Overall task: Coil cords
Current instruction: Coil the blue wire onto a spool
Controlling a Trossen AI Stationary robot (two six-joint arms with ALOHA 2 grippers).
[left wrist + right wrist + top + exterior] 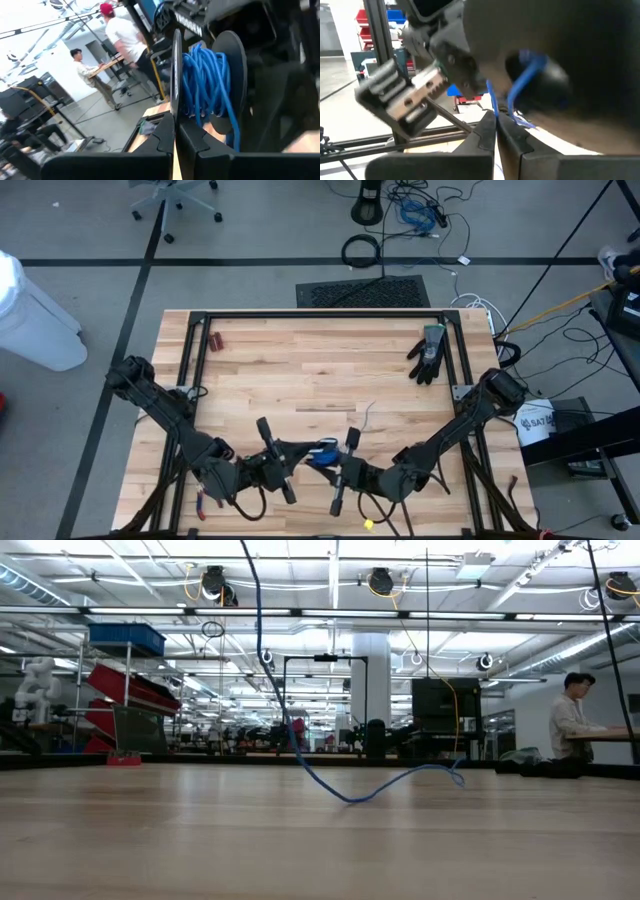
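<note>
One blue cord is in play, held up between two dark arms near the front middle of the wooden bench. The left gripper and the right gripper face each other there, almost touching. Both sets of jaws are pressed together, the left pinching the rim of a black spool, the right at a strand of the cord.

One black glove lies far right on the bench, well apart from the arms, and one small red object lies far left; what it is cannot be told.

Only the left wrist view shows the cord wound in many glossy turns, between the two round flanges of the black spool. The right wrist view shows just a few blue strands. The low view alone shows a thin loose tail hanging down in a sagging curve to the planks.

The bench is pale butcher-block with a black metal frame.
</note>
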